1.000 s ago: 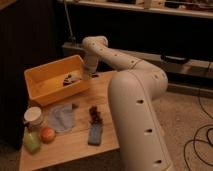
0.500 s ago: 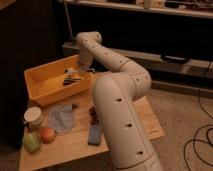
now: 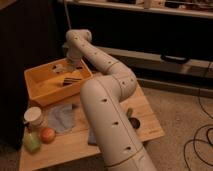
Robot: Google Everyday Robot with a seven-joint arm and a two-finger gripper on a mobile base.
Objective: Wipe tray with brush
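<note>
Orange tray [image 3: 41,94], gripper [image 3: 69,75] by right wall.

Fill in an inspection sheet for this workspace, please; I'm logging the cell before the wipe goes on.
Surface: small wooden table, pale top, partly hidden by the arm.
Job's things: orange-yellow tray on the table's far left; brush lying inside it.
Clutter: pale blue cloth; white cup; orange fruit; green fruit, all near the table's front left.
Grippers: gripper is held above the tray.
Cables: dark cables on the floor at right.
Surroundings: dark shelving behind; speckled floor.
</note>
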